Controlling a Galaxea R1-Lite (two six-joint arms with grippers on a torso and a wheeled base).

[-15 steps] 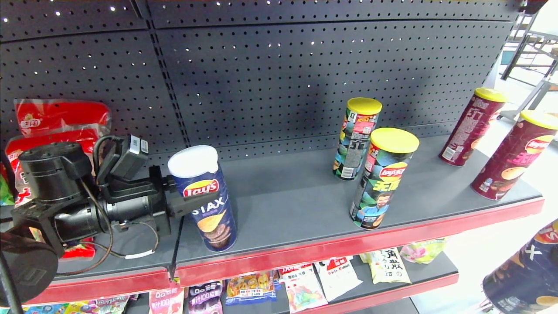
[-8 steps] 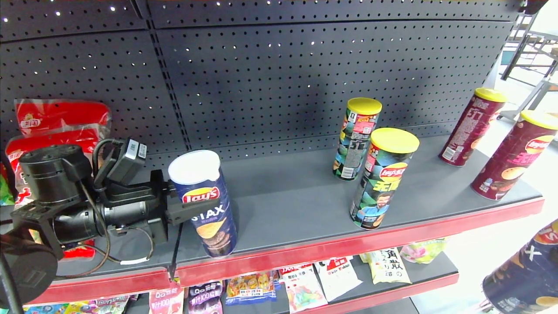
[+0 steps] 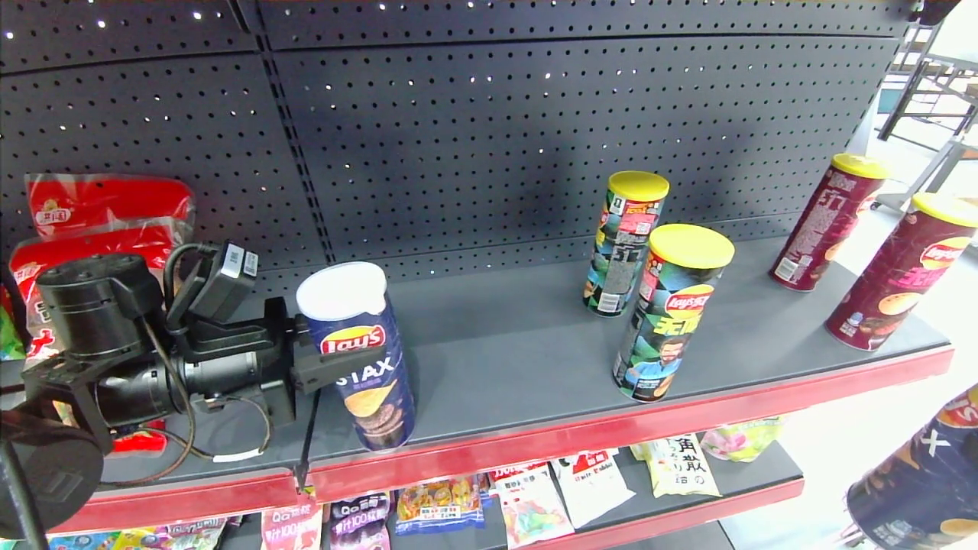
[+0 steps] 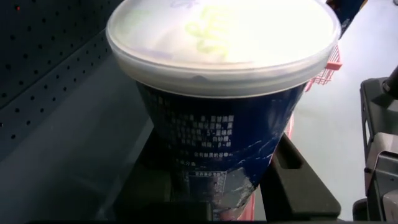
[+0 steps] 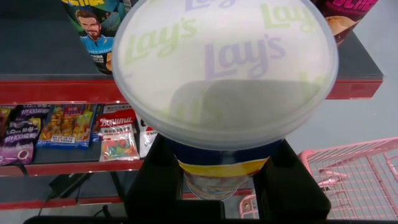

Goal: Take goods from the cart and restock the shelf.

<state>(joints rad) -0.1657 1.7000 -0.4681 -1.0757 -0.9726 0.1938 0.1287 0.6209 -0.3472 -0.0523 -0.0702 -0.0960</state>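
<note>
Head view: noted blue can (image 3: 368, 386) slightly lower than before; found left gripper (image 3: 338, 341) clamped on it, right gripper (image 5: 224, 182) on second can (image 5: 225, 74).

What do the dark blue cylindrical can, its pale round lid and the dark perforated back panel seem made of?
Dark blue cylindrical can: probably printed cardboard, slightly glossy sheen. Pale round lid: likely translucent plastic, with a thin moulded rim. Dark perforated back panel: apparently painted sheet metal, matte, with regular punched holes.
</note>
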